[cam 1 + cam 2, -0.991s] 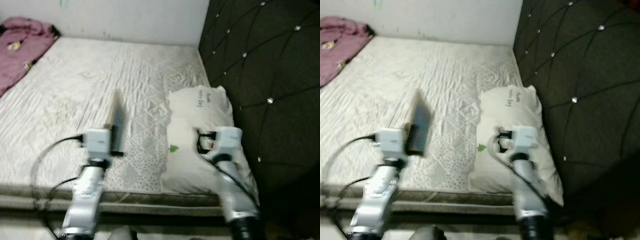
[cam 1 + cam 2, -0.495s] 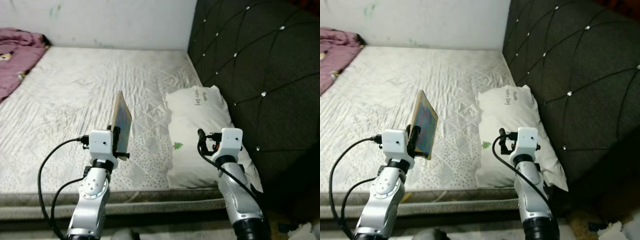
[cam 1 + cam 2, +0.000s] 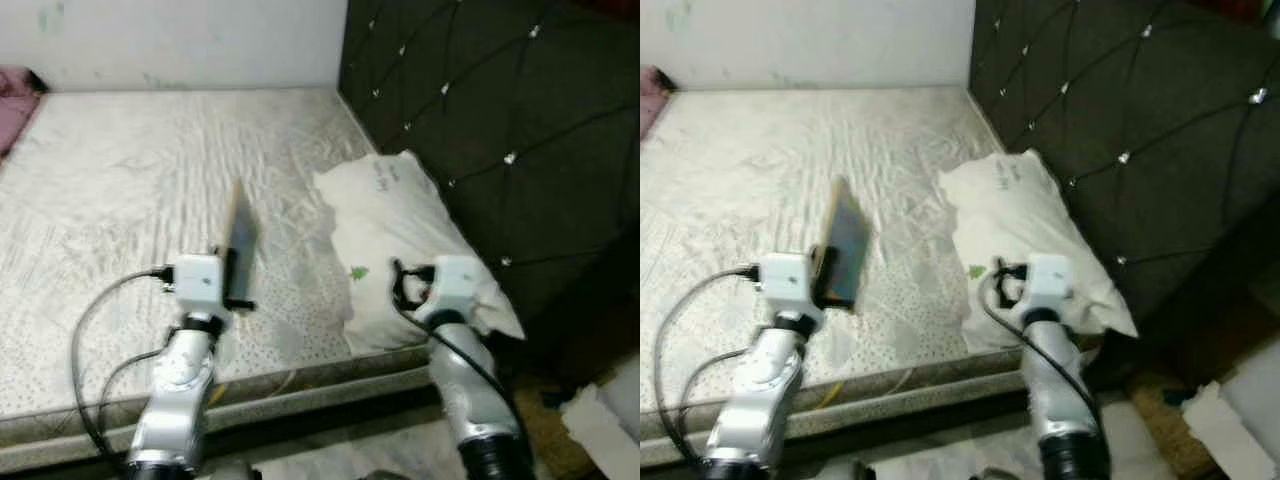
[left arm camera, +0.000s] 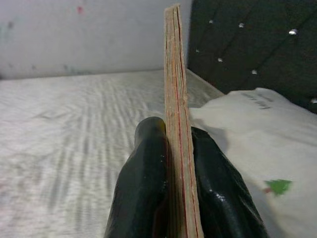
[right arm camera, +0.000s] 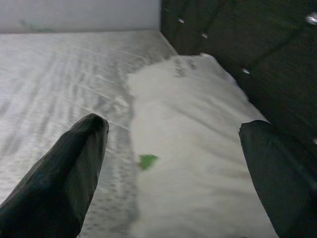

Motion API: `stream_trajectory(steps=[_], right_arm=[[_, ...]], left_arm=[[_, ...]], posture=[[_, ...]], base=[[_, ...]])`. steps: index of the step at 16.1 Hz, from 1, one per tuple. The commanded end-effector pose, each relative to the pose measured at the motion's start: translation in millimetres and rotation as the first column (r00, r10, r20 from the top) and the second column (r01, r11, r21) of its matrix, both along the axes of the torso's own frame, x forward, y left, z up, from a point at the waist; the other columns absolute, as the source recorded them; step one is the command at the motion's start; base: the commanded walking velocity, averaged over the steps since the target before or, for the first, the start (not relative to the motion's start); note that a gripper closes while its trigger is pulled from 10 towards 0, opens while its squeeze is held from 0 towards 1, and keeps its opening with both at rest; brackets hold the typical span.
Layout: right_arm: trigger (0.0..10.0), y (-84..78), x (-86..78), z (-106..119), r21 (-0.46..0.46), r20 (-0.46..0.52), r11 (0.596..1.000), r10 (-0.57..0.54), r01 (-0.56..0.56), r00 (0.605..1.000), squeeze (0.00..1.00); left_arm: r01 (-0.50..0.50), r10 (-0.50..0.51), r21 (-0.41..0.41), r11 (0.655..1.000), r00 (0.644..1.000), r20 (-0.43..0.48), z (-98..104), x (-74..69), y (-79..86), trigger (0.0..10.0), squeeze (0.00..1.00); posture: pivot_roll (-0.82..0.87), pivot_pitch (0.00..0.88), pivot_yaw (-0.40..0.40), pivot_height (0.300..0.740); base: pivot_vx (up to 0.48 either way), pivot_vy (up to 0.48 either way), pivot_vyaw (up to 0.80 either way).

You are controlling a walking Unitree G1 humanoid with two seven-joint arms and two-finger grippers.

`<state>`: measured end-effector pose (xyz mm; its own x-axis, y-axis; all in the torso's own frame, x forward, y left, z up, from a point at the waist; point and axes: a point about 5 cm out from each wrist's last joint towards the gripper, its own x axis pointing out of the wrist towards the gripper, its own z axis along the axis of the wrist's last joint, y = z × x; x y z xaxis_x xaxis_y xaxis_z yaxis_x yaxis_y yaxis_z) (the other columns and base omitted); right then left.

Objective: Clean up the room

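Observation:
My left gripper [image 3: 232,285] is shut on a thin, flat book [image 3: 238,236] and holds it upright on its edge above the mattress [image 3: 110,170]. In the left wrist view the book [image 4: 174,74] stands edge-on, pinched between the two black fingers [image 4: 146,178]. My right gripper [image 3: 404,286] is open with nothing in it, hovering over the front end of a white pillow [image 3: 398,215] with a small green mark. In the right wrist view its fingers [image 5: 59,183] stand wide apart over the pillow [image 5: 198,148].
A dark tufted headboard [image 3: 480,90] rises to the right of the bed, against a white wall [image 3: 180,40]. A pink blanket [image 3: 12,85] lies at the far left. White paper or cloth [image 3: 600,420] lies on the floor at the lower right.
The whole picture has shifted, so the camera has turned to the right; floor litter has come into view. The left gripper still holds the book upright and the right one stays open.

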<state>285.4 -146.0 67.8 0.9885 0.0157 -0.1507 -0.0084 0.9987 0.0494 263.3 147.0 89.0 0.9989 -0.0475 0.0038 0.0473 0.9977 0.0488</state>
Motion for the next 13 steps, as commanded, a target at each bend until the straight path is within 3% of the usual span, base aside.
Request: stream_trajectory(steps=[1, 5, 8, 13], right_arm=[[10.0, -6.2, 2.7, 5.3, -0.007, 0.021, 1.000, -0.011, 0.011, 1.000, 0.00], [10.0, -3.1, 2.2, 7.5, -0.032, 0.041, 0.999, 0.020, -0.019, 0.999, 0.00], [10.0, -3.1, 2.4, 6.9, -0.032, 0.037, 0.999, 0.023, -0.022, 0.999, 0.00], [10.0, -3.6, 2.6, 5.3, -0.028, 0.026, 0.999, 0.019, -0.019, 0.999, 0.00]], left_arm=[[0.004, -0.004, -0.007, 1.000, 0.999, 0.043, 8.2, 2.1, -2.9, 10.0, 0.00], [0.014, -0.014, -0.010, 1.000, 0.999, 0.051, 9.1, 1.2, -3.2, 10.0, 0.00], [0.007, -0.006, -0.018, 1.000, 0.999, 0.044, 8.1, 1.0, -0.9, 10.0, 0.00], [0.012, -0.011, -0.020, 1.000, 0.999, 0.046, 8.0, 1.0, -1.3, 10.0, 0.00]], posture=[[0.00, 0.000, -0.014, 0.740], [0.00, 0.000, -0.014, 0.740], [0.00, 0.000, -0.015, 0.740], [0.00, 0.000, -0.016, 0.740]], base=[[0.000, 0.000, 0.00], [0.000, 0.000, 0.12], [0.241, 0.000, 0.66], [0.282, 0.000, 0.00]])
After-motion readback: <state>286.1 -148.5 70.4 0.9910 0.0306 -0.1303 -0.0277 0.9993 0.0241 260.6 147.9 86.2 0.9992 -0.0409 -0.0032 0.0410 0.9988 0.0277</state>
